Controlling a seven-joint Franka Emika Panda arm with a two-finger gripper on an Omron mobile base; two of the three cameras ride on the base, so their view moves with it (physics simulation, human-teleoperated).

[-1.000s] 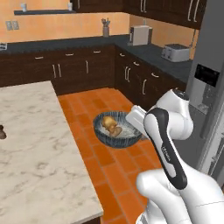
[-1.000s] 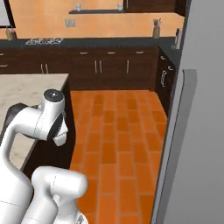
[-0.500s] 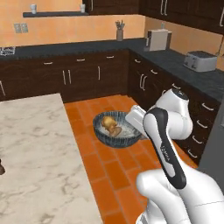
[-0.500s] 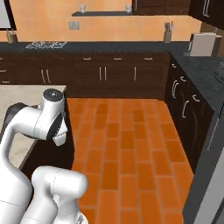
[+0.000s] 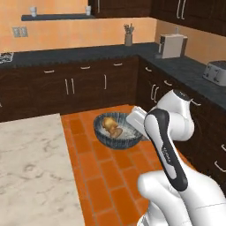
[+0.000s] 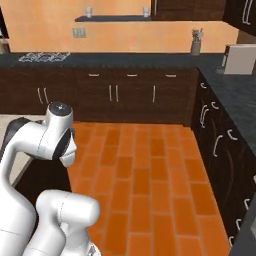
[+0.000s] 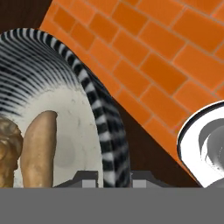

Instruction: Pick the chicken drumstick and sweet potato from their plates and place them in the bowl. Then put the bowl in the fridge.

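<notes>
Bowl carried above the orange floor

The gripper (image 7: pixel 113 177) grasps the bowl's (image 5: pixel 115 137) rim at 3 o'clock; drumstick (image 7: pixel 8 153) and sweet potato (image 7: pixel 38 146) lie inside.

No text, label, brand, number or sign can be read on anything here.

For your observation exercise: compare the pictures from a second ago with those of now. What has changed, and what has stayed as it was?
The base has turned: the whole kitchen slid across both base views, and the fridge seen earlier has left them. The gripper stays shut on the rim of the bowl, with the chicken drumstick and sweet potato inside as before.
</notes>
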